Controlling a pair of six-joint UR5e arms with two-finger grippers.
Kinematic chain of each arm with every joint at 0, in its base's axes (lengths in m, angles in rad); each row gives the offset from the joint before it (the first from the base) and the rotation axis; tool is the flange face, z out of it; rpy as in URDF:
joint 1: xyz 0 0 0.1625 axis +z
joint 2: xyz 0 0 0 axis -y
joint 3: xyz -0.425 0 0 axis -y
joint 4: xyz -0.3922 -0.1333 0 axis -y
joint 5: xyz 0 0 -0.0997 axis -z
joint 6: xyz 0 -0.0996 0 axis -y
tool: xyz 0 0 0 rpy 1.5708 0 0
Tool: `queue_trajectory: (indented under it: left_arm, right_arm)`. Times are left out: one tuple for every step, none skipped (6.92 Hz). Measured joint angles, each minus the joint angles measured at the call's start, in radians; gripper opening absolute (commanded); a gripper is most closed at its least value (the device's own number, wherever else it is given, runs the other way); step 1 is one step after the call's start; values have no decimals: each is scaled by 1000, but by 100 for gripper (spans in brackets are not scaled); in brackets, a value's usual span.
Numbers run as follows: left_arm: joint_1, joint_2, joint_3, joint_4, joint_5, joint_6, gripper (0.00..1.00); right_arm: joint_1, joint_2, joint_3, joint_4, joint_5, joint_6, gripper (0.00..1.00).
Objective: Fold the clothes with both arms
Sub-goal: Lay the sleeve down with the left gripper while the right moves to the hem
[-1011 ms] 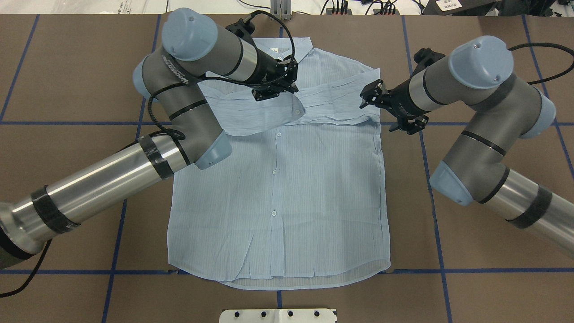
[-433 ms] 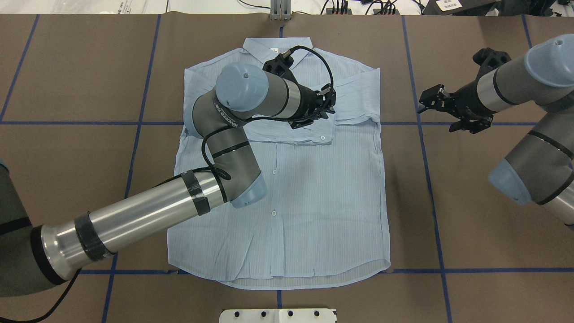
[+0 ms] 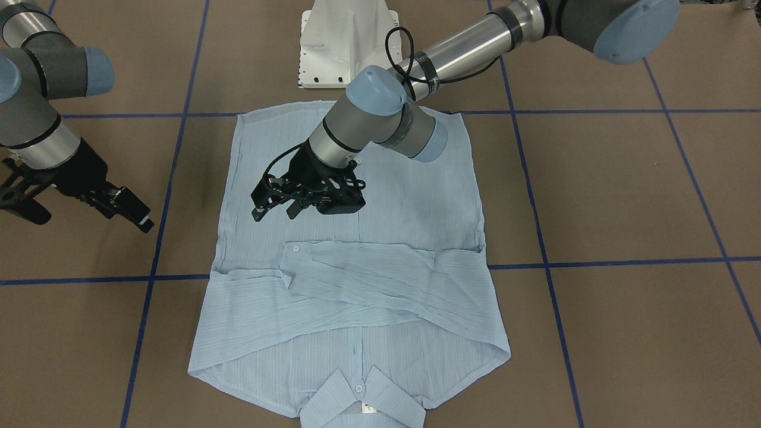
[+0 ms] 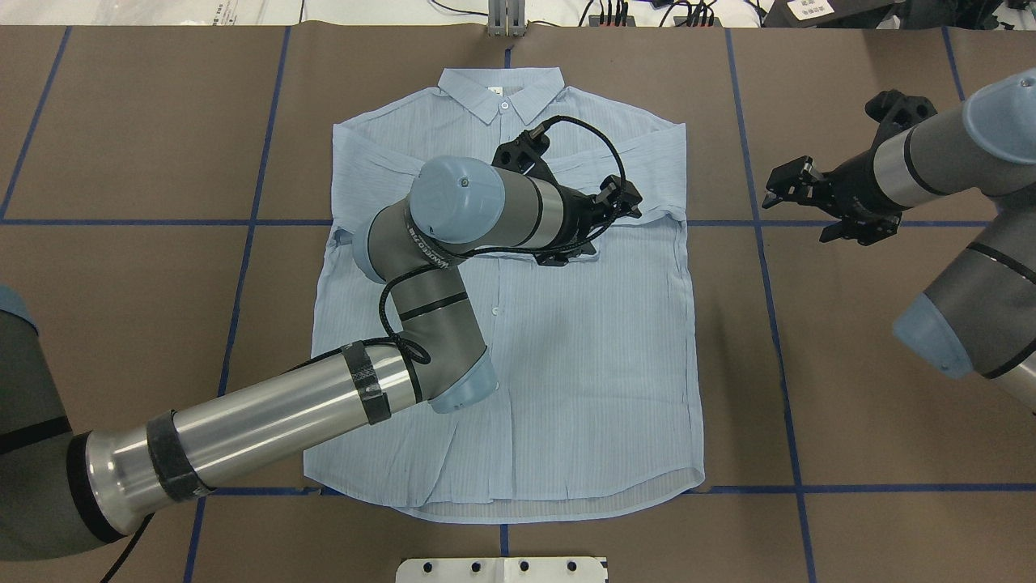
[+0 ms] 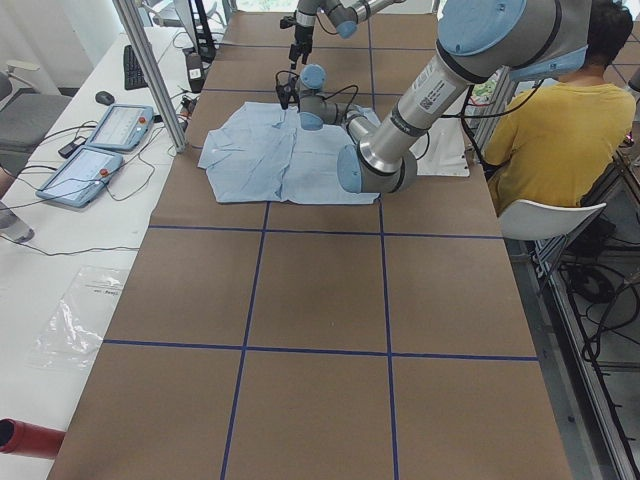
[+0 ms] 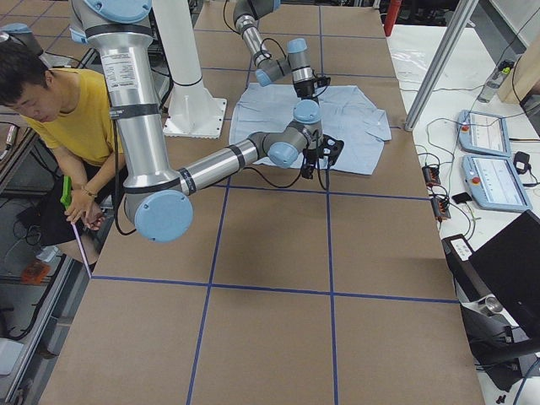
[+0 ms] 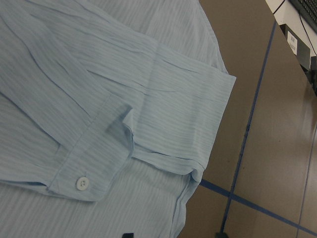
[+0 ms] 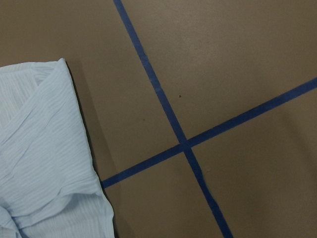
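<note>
Left end effector (image 3: pixel 274 211) farther across the shirt (image 3: pixel 410 196) than before, fingers apart, empty (collar label (image 4: pixel 494 89) unreadable)

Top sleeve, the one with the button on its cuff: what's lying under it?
Under the top sleeve the other sleeve crosses, both on the shirt front. The placket buttons beneath are covered.
</note>
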Motion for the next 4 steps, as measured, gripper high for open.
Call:
queue_trajectory:
  left_arm:
    - [8,34,-58,6,-2,-16,97]
    - [14,84,-136,13,-4,-22,92]
    - [15,162,-238,19,-6,-24,90]
    - [14,242,-324,23,-7,-21,88]
  right_arm:
    - [-30,-27,35,0,-3,21,100]
    - [-79,-53,76,-1,-13,77,100]
    - [-160,-73,118,-2,-54,167,100]
    - [-267,-105,176,-6,-140,260,100]
